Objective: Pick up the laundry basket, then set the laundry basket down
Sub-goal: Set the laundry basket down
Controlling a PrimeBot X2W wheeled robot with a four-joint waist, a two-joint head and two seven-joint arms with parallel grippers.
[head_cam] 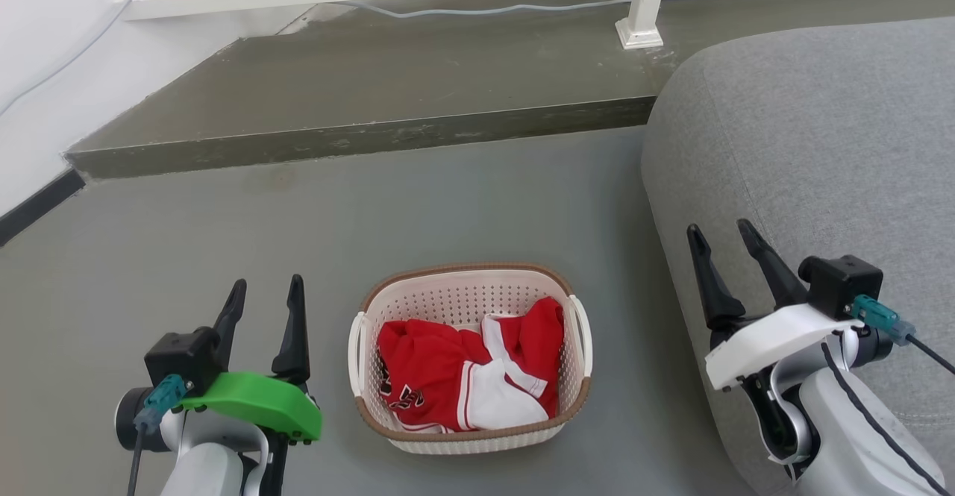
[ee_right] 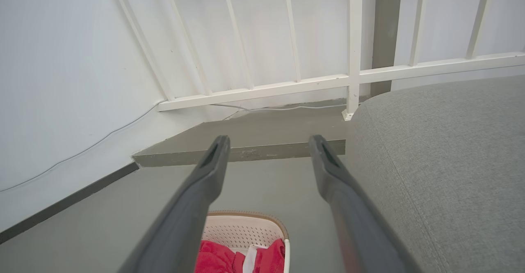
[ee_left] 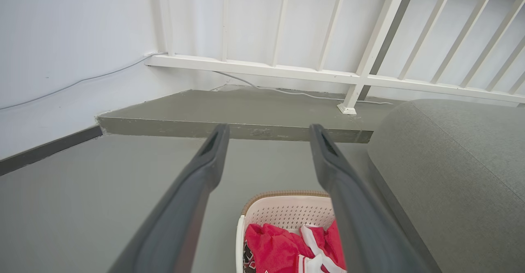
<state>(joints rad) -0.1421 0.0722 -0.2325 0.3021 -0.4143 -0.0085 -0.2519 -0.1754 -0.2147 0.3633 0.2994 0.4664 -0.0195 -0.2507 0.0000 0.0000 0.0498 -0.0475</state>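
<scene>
Not yet lifted | laundry basket (head_cam: 455, 298) on grey floor (head_cam: 186, 235), lower centre of frame, red-and-white jersey (head_cam: 433, 365) inside | left gripper (head_cam: 267, 281) lower left, parted, empty | right gripper (head_cam: 718, 226) lower right, likewise | pickup and set-down pending

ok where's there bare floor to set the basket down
Widest bare floor lies between the laundry basket and the step, running left to the wall. A narrower strip runs between the basket and the sofa. The tight side is the right, against the sofa.
</scene>
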